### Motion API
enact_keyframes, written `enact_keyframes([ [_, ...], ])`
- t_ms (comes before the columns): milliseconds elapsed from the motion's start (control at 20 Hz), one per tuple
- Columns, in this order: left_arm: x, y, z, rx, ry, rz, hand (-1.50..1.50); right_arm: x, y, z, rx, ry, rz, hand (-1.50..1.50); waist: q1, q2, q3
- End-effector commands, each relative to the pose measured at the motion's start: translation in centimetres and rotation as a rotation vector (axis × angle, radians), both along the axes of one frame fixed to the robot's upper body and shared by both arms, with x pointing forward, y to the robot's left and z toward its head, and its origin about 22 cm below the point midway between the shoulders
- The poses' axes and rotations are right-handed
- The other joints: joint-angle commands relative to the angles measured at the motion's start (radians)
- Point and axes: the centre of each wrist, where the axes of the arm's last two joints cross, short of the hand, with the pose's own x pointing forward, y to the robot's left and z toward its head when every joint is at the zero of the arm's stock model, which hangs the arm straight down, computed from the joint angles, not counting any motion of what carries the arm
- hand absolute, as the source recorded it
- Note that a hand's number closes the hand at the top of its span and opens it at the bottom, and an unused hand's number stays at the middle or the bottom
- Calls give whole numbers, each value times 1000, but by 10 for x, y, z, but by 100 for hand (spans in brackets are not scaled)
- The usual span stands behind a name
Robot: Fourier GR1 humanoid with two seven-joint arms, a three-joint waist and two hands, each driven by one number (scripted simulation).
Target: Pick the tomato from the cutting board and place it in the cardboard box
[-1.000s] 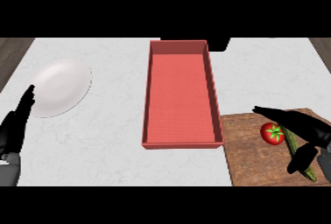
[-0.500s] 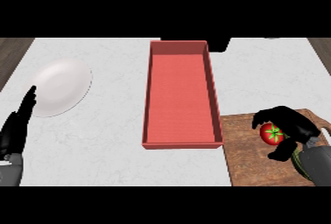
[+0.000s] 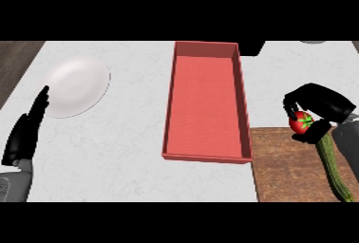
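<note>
A small red tomato (image 3: 301,122) with a green stem is held just above the far edge of the brown cutting board (image 3: 291,166). My right hand (image 3: 321,103) is shut on it, fingers curled over its top and thumb below. The long red box (image 3: 208,102) stands open-topped to the left of that hand, nothing inside it. My left hand (image 3: 26,130) rests open at the left edge, fingers pointing up.
A white plate (image 3: 73,85) lies at the far left beside my left hand. A green cucumber (image 3: 335,168) lies lengthwise on the cutting board below the right hand. A dark object (image 3: 252,47) sits behind the box's far right corner.
My right hand has closed around the tomato and lifted it, moving up and away from the middle of the board toward its far edge. The left hand stays put.
</note>
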Motion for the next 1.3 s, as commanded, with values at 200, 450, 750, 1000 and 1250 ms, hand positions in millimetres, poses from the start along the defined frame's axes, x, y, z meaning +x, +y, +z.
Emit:
enact_keyframes([
  [200, 11, -9, 2, 11, -23, -41, 0, 53, -19, 77, 64, -255, 121, 150, 33, 15, 2],
  [450, 11, -8, 6, 6, -22, -1, 0, 62, -24, 75, 241, -392, 188, 150, 8, 4, 3],
  [750, 6, 4, 7, 19, 2, 0, 0, 79, -12, 111, 408, -448, 349, 150, -3, -3, 1],
  [1000, -11, 5, -16, 1, 30, 25, 0, 96, 34, 109, 458, -330, 417, 150, -13, -8, -1],
  [1250, -7, 7, 2, 1, 20, 26, 0, 110, 96, 125, 577, -205, 438, 150, -34, -19, -2],
])
